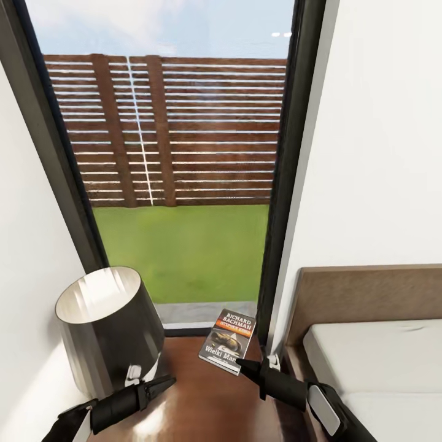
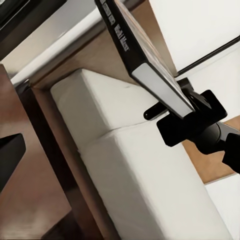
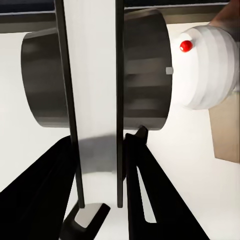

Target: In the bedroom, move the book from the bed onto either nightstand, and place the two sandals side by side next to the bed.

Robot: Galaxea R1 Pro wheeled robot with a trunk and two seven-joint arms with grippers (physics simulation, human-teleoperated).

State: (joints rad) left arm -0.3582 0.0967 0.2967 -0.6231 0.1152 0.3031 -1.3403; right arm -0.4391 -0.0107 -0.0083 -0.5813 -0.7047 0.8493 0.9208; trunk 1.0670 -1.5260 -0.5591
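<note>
While the right jaws clamp the book [image 1: 228, 341] above the nightstand [image 1: 202, 399], the left jaws gape

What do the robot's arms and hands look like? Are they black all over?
Mostly black. Both arms are thick, dark tubes with light grey-white panels near the wrist. The left hand and right hand each end in two thin, pointed black fingers, like flat blades. Small white clips sit just behind the fingers. No loose cables show.

Right gripper [image 1: 240, 366] clamped on book [image 1: 228, 341]; left gripper [image 1: 167, 382] hovering
</note>
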